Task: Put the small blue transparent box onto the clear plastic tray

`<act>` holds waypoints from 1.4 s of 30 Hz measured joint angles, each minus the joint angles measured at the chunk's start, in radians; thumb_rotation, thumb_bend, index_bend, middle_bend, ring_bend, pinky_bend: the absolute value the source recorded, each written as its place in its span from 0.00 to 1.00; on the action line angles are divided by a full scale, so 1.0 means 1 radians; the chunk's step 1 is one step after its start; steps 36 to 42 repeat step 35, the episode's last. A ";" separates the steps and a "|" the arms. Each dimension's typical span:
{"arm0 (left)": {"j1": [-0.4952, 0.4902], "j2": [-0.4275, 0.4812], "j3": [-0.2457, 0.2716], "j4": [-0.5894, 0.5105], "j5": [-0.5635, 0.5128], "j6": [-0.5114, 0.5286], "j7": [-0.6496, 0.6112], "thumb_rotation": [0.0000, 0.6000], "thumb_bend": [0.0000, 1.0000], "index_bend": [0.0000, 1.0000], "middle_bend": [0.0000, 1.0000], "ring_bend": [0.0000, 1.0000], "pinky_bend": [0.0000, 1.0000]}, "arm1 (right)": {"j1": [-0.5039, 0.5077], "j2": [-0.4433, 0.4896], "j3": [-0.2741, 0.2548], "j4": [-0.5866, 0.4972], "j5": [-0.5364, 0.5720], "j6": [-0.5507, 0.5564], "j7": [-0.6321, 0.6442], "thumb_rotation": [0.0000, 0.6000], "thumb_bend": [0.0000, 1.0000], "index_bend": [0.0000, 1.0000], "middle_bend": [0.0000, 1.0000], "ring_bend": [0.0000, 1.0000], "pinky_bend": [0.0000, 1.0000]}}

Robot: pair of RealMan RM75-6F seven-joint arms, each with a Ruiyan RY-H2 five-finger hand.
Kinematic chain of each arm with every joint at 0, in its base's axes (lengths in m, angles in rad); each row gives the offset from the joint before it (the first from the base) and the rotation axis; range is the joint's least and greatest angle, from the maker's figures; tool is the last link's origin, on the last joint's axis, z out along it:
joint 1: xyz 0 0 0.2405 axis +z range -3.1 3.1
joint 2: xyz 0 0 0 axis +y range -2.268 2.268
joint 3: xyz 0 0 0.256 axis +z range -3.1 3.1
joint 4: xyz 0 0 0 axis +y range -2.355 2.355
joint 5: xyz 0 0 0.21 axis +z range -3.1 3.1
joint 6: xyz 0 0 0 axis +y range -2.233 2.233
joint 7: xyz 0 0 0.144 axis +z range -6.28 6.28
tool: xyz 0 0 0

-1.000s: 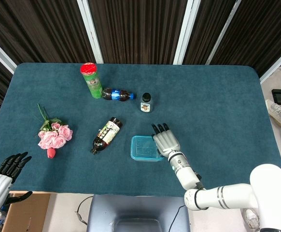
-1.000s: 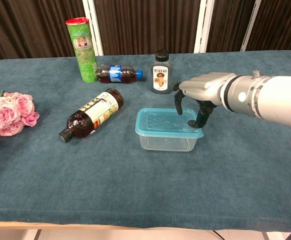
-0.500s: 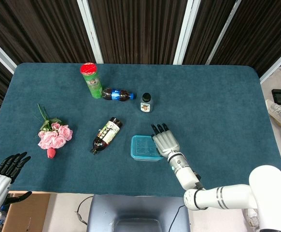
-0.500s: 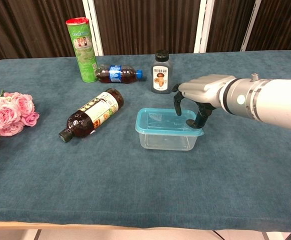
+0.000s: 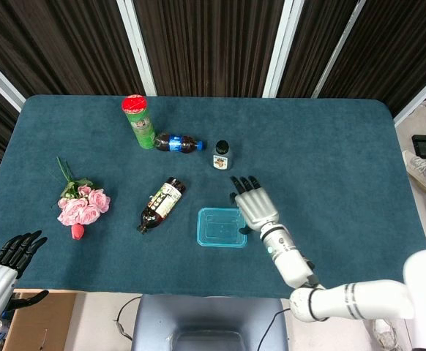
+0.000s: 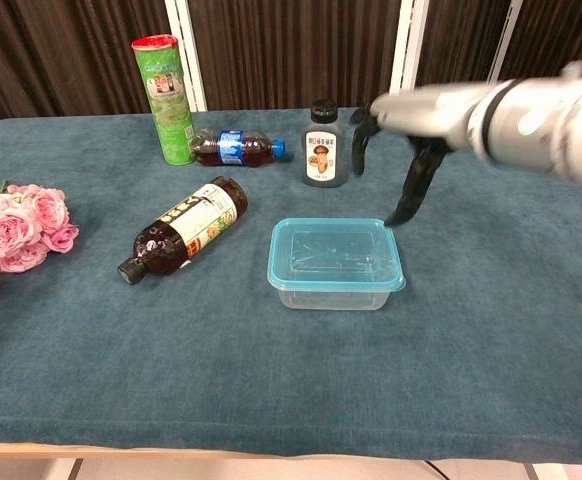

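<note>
The small blue transparent box (image 5: 220, 227) (image 6: 336, 262), with its teal lid on, sits on the blue tablecloth near the front middle. My right hand (image 5: 253, 205) (image 6: 403, 128) hovers above and just behind the box's right end. Its fingers hang down and apart, they hold nothing, and they do not touch the box. My left hand (image 5: 2, 269) is open at the table's front left corner, off the cloth, and appears only in the head view. No clear plastic tray shows in either view.
A dark sauce bottle (image 5: 221, 155) (image 6: 323, 145) stands just behind the box, close to my right hand. A brown bottle (image 5: 162, 203) (image 6: 184, 227) lies left of the box. Further back are a cola bottle (image 6: 233, 147) and a green can (image 6: 169, 98). Pink roses (image 6: 16, 230) lie at the left.
My right hand has lifted off the box's right end and now hangs above it. The box has shifted slightly left. My left hand has barely moved.
</note>
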 measured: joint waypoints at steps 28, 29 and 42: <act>0.023 -0.021 0.011 -0.022 0.013 0.004 0.102 1.00 0.44 0.00 0.01 0.02 0.10 | -0.827 0.171 -0.388 0.303 -0.902 0.535 0.606 1.00 0.22 0.20 0.00 0.00 0.00; 0.024 -0.022 0.011 -0.022 0.015 0.004 0.103 1.00 0.44 0.00 0.01 0.02 0.10 | -0.835 0.167 -0.383 0.308 -0.905 0.537 0.617 1.00 0.22 0.20 0.00 0.00 0.00; 0.027 -0.018 0.015 -0.022 0.026 0.016 0.091 1.00 0.44 0.00 0.01 0.02 0.10 | -0.870 0.155 -0.356 0.312 -0.950 0.522 0.608 1.00 0.22 0.17 0.00 0.00 0.00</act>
